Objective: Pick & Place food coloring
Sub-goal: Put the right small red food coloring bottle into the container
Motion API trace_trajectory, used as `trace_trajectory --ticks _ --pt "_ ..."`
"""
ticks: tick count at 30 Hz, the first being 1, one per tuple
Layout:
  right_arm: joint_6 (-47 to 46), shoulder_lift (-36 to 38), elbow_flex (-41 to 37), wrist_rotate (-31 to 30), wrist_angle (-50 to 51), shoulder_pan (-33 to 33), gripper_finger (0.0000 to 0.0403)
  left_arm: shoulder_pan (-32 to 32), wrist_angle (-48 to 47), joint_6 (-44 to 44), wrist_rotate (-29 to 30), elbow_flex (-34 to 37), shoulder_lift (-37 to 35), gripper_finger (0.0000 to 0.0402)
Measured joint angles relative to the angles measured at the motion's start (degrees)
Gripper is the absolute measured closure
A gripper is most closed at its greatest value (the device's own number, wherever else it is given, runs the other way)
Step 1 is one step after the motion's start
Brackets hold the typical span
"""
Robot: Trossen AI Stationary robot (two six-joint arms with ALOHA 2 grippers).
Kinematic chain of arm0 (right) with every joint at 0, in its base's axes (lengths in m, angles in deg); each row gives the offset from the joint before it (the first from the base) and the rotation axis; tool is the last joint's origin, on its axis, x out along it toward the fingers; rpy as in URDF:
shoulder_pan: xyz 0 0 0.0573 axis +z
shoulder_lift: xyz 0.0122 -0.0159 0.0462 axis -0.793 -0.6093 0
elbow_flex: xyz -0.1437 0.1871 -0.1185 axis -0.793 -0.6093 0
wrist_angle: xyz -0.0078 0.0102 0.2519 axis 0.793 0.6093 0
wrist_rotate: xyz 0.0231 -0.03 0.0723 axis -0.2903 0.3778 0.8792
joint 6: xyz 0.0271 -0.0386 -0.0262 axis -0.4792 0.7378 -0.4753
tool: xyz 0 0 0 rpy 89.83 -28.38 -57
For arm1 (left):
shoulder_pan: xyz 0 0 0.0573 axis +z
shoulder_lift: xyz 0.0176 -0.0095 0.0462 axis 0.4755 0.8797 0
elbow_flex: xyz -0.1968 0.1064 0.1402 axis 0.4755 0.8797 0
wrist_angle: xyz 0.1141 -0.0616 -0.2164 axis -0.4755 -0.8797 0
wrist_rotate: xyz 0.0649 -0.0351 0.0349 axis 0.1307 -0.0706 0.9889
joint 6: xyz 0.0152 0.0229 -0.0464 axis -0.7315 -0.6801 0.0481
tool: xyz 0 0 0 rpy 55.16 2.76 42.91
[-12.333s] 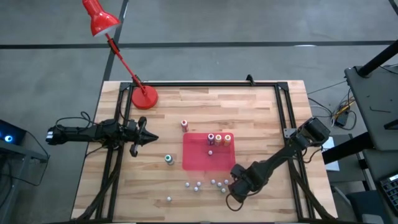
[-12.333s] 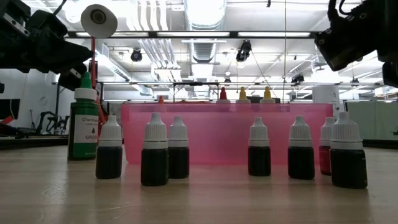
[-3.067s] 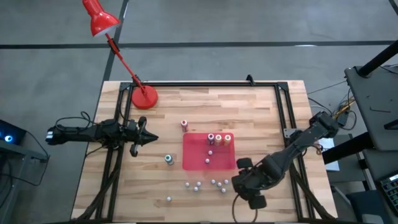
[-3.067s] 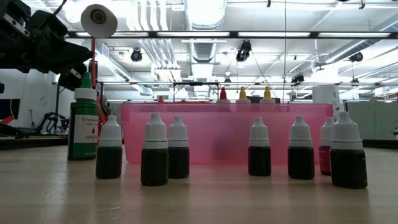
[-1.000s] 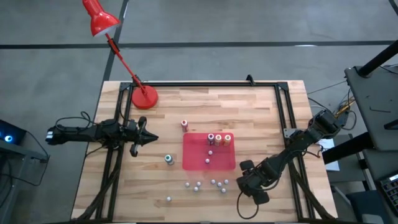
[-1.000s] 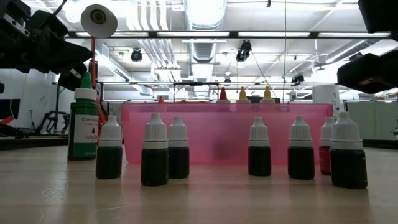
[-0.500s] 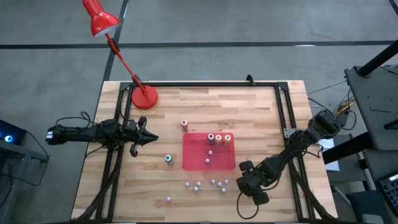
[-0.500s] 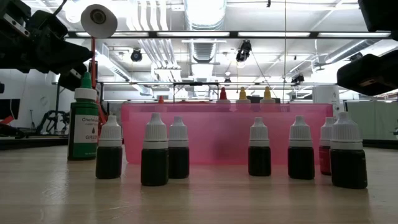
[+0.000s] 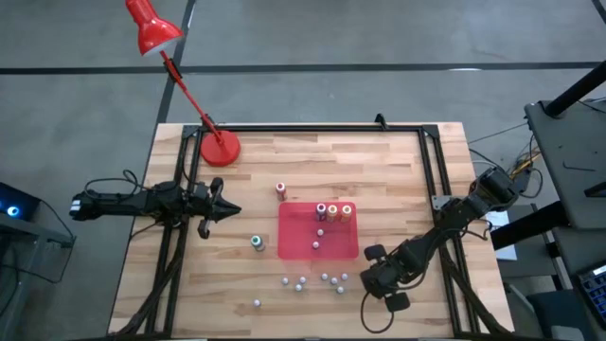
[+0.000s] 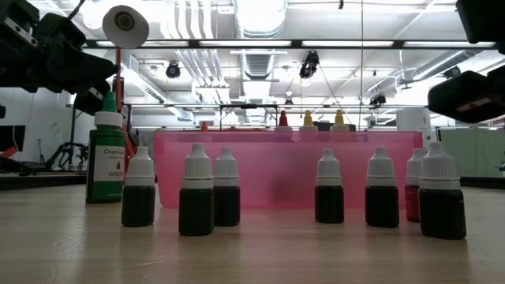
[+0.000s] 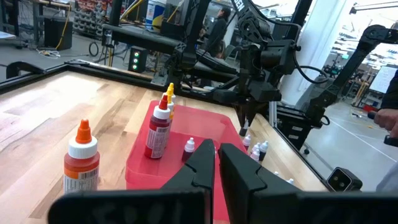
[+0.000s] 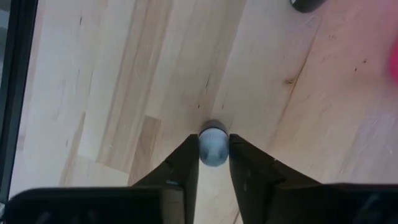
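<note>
— Right gripper [image 11: 242,127]?
— Down at the near side of the table [image 9: 398,170], just right of the loose small bottles [image 9: 325,278]. Fingers [image 12: 186,163] pinching the pale cap of one small bottle [image 12: 213,148], one finger against each side, seen from straight above over bare wood.
— Left gripper [image 9: 230,210]?
— Waiting over the table's left side, pointing toward the mat [image 9: 298,232]. Fingers [image 11: 202,163] pressed together, holding nothing.
— And the food coloring [image 9: 332,211]?
— Three upright in a row on the mat's far right corner. A red one [image 9: 280,190] off the mat, just beyond its far left corner. A green one [image 9: 257,242] left of the mat, near its near corner, standing on the wood.
— Anything else on the mat?
— Two small white-capped bottles [image 9: 317,238], close together, nearer than the row of three.
— Off the mat?
— A scatter of the same small ones along the near side, one apart at the left [image 9: 257,303]. Red lamp [image 9: 220,148] at the far left corner.
</note>
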Motion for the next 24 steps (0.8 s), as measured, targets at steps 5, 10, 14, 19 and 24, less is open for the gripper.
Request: trace_trajectory --ticks 5,10,14,19,24 --pt "-0.01 0.04 0.08 0.0 -0.22 0.0 0.035 0.02 0.0 0.0 0.0 0.0 0.0 0.0402" --pt "-0.04 0.44 2.77 0.49 0.6 -0.17 0.035 0.01 0.01 0.0 0.02 -0.01 0.0 0.0402" --pt "0.67 1.18 7.0 2.43 3.83 -1.14 0.035 0.0 0.0 0.01 0.02 0.01 0.0 0.0402" --pt "3.11 1.95 14.32 2.93 10.06 -3.24 0.035 0.0 0.02 0.01 0.02 -0.01 0.0 0.0402" --pt "8.36 1.78 21.33 2.8 15.0 -6.81 0.035 0.02 0.01 0.0 0.01 0.01 0.0 0.0402"
